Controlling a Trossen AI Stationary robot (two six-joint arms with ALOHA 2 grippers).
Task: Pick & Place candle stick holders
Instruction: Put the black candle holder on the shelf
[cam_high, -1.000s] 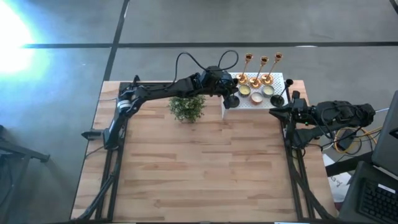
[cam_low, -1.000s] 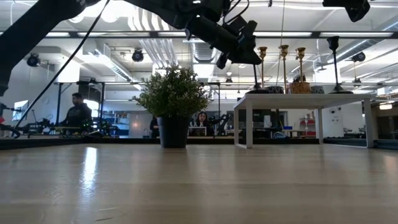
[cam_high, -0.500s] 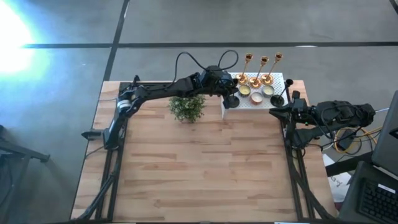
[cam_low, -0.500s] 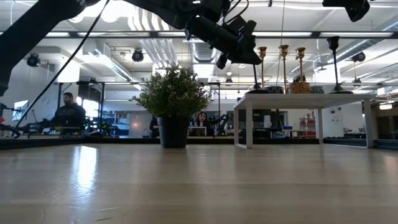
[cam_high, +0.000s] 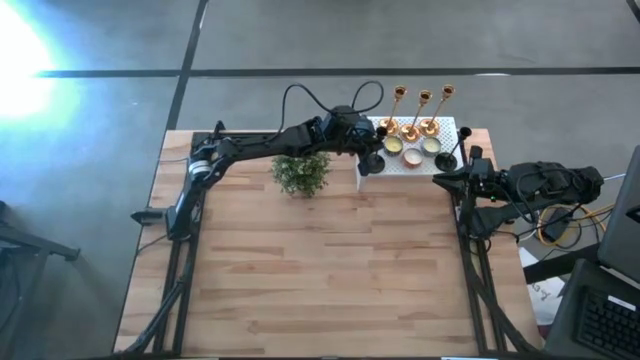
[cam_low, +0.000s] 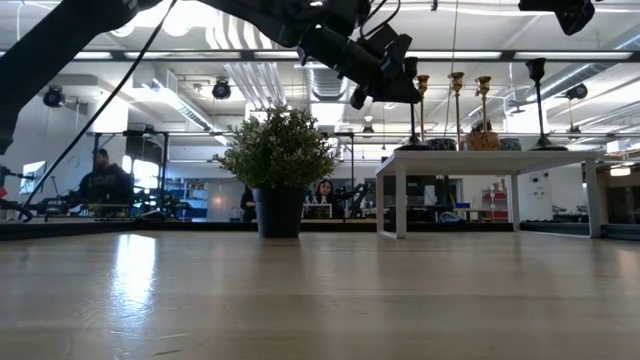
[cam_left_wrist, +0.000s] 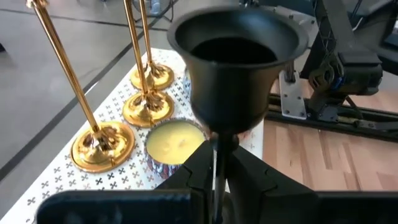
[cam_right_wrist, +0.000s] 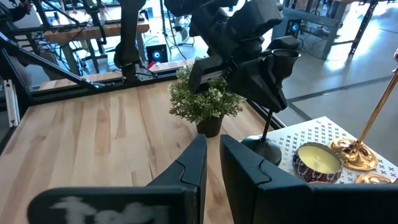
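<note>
Black candle stick holder upright in the left gripper, at the near-left corner of the white perforated box.

Left gripper (cam_high: 366, 148) closed on the thin stem of a black candle stick holder (cam_left_wrist: 235, 62), cup straight above the fingers (cam_left_wrist: 267, 180) in the left wrist view, long axis vertical, round base (cam_right_wrist: 261, 148) resting on or just over the white perforated box (cam_high: 445, 128); contact not clear. Three gold candle stick holders (cam_high: 424, 110) in a row along the far edge of the box, small candles (cam_high: 412, 156) near them, second black holder (cam_high: 460, 145) at the right end. Bushy potted plant (cam_high: 301, 173) on the table just left of the box. Right gripper (cam_high: 440, 179) parked at the right table edge, fingers nearly together, holding nothing. Left arm far nearer the held piece; likely next: release it or lift it straight up.
</note>
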